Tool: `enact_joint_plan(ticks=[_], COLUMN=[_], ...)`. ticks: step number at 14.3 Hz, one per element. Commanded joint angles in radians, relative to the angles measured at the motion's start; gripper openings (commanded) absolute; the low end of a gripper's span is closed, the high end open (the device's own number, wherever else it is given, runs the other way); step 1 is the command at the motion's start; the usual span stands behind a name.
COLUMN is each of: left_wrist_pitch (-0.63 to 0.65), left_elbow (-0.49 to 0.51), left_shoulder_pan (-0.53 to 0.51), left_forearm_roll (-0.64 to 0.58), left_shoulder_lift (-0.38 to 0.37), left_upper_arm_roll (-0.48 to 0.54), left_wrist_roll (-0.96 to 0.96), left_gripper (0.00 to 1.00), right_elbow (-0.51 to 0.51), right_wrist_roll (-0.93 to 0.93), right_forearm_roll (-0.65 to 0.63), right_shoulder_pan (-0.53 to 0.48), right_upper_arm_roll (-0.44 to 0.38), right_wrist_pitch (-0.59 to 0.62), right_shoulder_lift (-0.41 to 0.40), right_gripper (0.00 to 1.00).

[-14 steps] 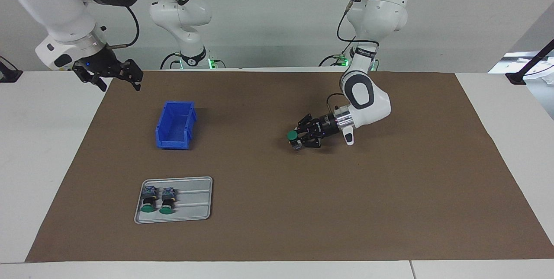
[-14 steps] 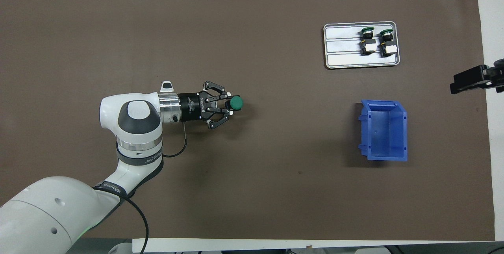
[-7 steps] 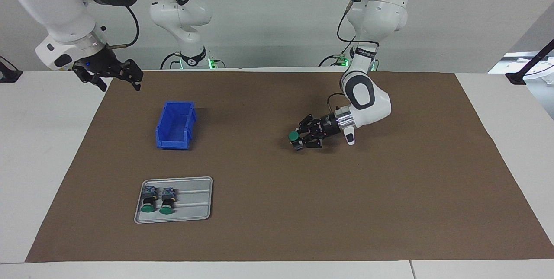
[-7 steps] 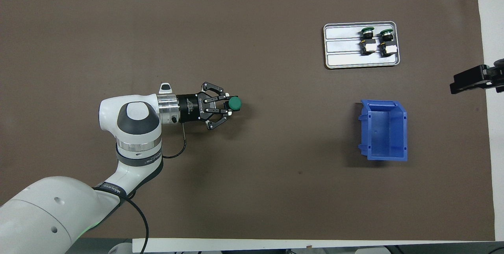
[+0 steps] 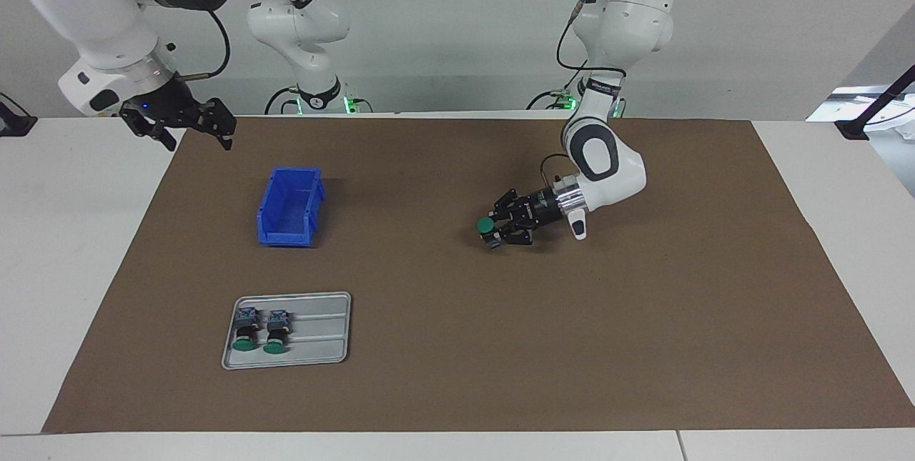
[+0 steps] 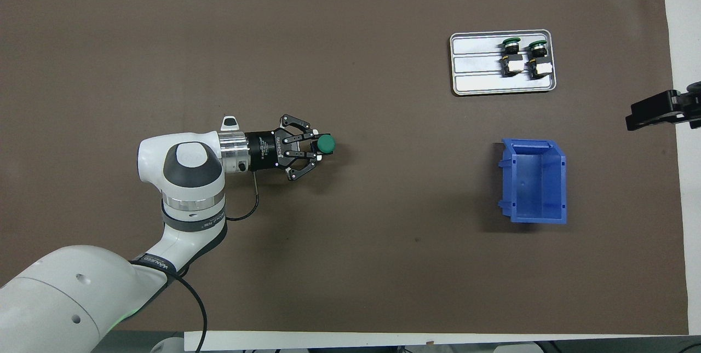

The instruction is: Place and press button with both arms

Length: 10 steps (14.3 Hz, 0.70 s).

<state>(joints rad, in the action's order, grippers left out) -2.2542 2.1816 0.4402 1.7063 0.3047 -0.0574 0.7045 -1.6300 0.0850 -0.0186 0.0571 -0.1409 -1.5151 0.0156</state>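
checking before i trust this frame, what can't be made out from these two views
- Right gripper, overhead view: only its tip shows; the picture's edge cuts off the rest and the arm.
- Held button, facing view: the left gripper covers most of its body; whether it touches the mat is unclear.
- Two buttons on the tray, both views: markings too small to read.
- Blue bin, facing view: its wall hides part of the floor.

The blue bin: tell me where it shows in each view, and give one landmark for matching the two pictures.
Facing view: the blue bin sits in the left half, above the grey tray.
Overhead view: the blue bin sits near the right edge, below the grey tray.
Shared landmark: the grey tray with two green buttons lying in it, farther from the robots than the bin, at the right arm's end of the table.
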Motion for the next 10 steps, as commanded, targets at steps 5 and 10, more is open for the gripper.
enact_joint_plan(ticks=[5, 10], left_wrist_pitch=[-0.019, 0.013], left_elbow=[0.017, 0.017], left_shoulder_pan=[0.008, -0.005], left_forearm_roll=[0.026, 0.024], left_shoulder_lift=[-0.009, -0.015], left_upper_arm_roll=[0.005, 0.007], left_wrist_roll=[-0.014, -0.005], left_gripper=[0.33, 1.00], right_elbow=[-0.024, -0.024], right_wrist_roll=[0.016, 0.016], right_forearm_roll=[0.005, 0.005], right_shoulder_pan=[-0.003, -0.003], right_upper_arm_roll=[0.000, 0.000], right_wrist_pitch=[0.000, 0.000], right_shoulder_lift=[0.021, 0.021], right_gripper=[0.99, 0.99])
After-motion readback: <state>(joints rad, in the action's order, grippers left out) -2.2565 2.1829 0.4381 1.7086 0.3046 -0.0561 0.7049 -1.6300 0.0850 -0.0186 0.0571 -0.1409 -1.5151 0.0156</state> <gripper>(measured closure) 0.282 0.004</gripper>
